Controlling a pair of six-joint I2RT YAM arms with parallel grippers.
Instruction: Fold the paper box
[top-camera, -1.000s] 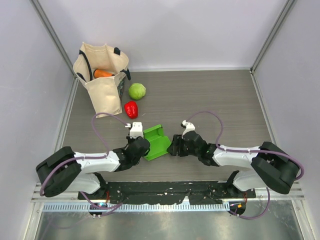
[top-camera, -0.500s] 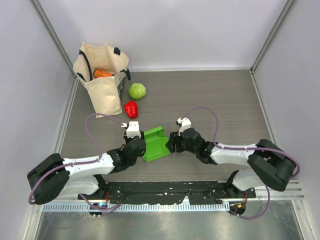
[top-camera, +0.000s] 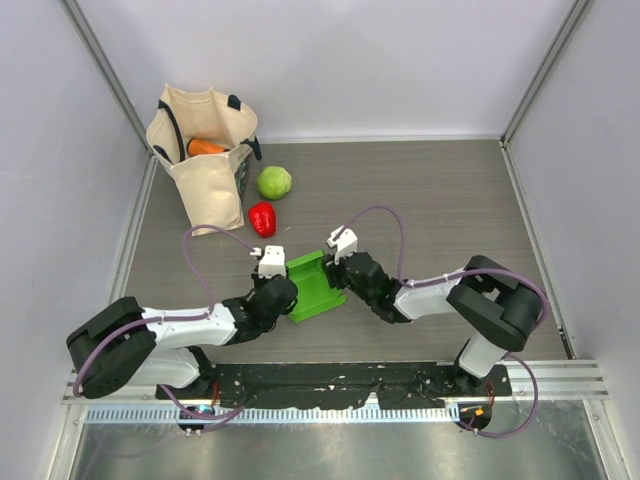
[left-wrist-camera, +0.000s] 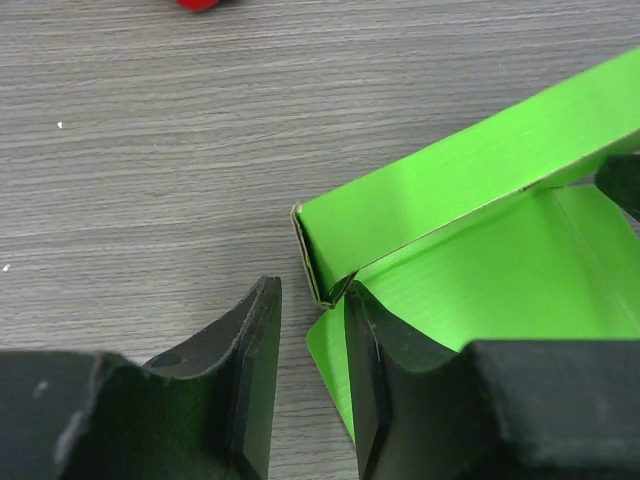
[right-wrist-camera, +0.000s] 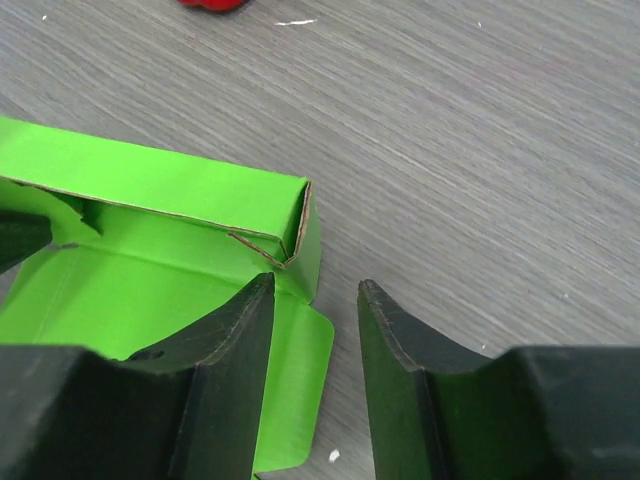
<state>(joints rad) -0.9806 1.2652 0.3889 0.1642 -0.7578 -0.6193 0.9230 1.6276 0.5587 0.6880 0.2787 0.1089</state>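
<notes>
From above, the left gripper (top-camera: 284, 292) and right gripper (top-camera: 336, 272) flank the paper box (top-camera: 314, 288), one at each end. Left wrist: the jaws stand partly apart and clamp nothing. The box's corner sits just ahead of the fingertips, with a low flap in the gap. Right wrist: the jaws are likewise parted and empty, the box's other corner just ahead.
</notes>
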